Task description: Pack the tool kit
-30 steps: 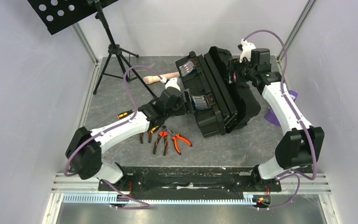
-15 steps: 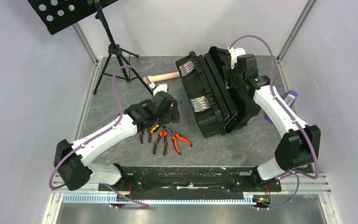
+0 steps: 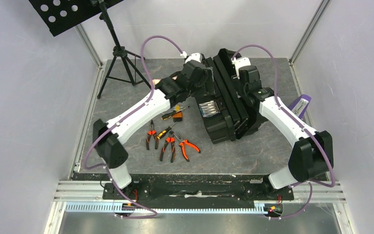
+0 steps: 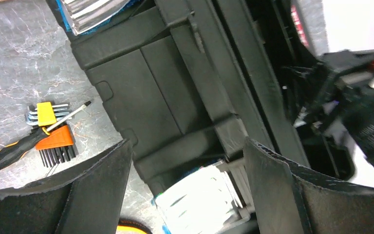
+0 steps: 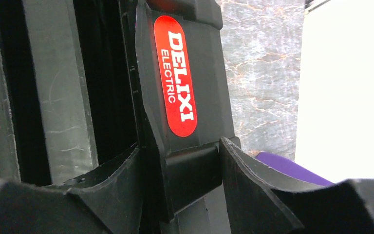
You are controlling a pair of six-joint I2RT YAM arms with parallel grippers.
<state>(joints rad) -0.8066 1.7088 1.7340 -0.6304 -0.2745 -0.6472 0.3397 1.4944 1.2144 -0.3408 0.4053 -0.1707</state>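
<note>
The black toolbox (image 3: pixel 224 105) stands open on the counter (image 3: pixel 253 151), the right hand (image 5: pixel 179 144) straddling the edge of its red-labelled lid (image 5: pixel 175 73), grip unclear, the left hand (image 4: pixel 187 144) wide and empty above the open tray; a slip could slam it shut, pliers (image 3: pixel 173 146) and screwdrivers (image 3: pixel 164 132) beside it unpacked.

Toolbox (image 4: pixel 165 112): matt black plastic, faintly scuffed. Lid label (image 5: pixel 175 73): glossy red, white lettering. Compartment lid (image 4: pixel 199 204): clear glossy plastic. Table (image 4: pixel 9 53): smooth grey marbled surface. Hex keys (image 4: pixel 31 116): bright metal, yellow plastic holder. Screwdriver (image 4: pixel 14 151): metal shaft, black-and-yellow grip. Left gripper fingers (image 4: pixel 92 195): matt black, rough-edged pads.
</note>
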